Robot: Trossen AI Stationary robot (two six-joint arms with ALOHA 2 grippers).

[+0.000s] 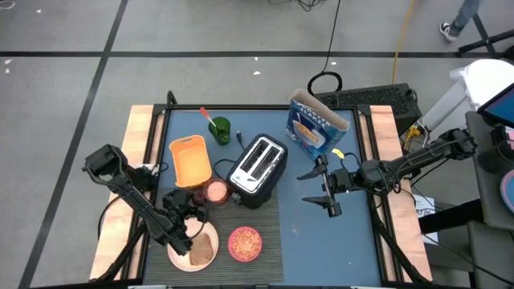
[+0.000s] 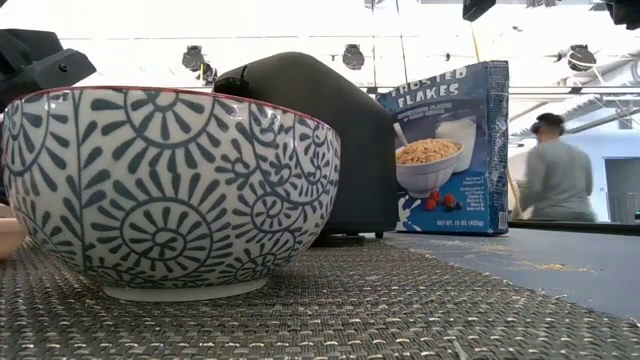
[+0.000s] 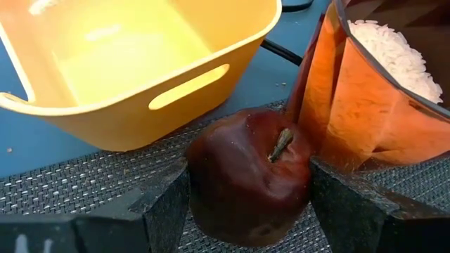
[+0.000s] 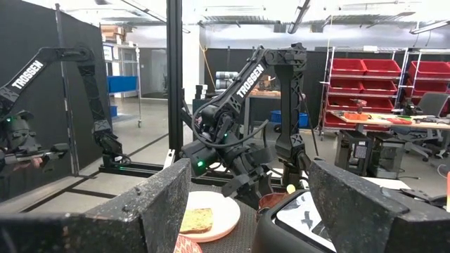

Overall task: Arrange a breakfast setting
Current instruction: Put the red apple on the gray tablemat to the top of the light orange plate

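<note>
Hidden/cut off: in the high view the left gripper (image 1: 183, 205) partly covers what it holds. The left wrist view shows it best: a dark red apple (image 3: 249, 179) on the woven mat (image 3: 84, 186), w/ the two fingers (image 3: 165, 207) against its sides, pinching it. The orange cup (image 3: 365, 105) of white rice is cut by the frame edge, just beside the apple. The orange container (image 3: 140, 63) is near, behind it, only partly in frame.

In the low view the bowl (image 2: 170, 190) fills the foreground (blue-white pattern outside), so its contents are hidden. It blocks most of the toaster (image 2: 340, 140). Cereal box (image 2: 450, 150) is clear. Person (image 2: 555, 175) in the bkgd is blurred.

Spoon (image 1: 207, 119): only the red handle shows, sticking out of a green cup (image 1: 221, 130) at the table's back. Its metal end is hidden.

Right gripper (image 1: 329, 195) hangs over the blue surface right of the toaster, fingers (image 4: 151, 207) spread, nothing between them.

Task items: plate (image 1: 178, 255) w/ toast (image 1: 202, 249) at the front edge of the mat. The bowl, w/ cereal, is just right of it, apart.

Count: 1 plate, 1 toast, 1 bowl, 1 spoon, 1 apple, 1 toaster, 1 container, 1 box, 2 cups, 2 arms.
</note>
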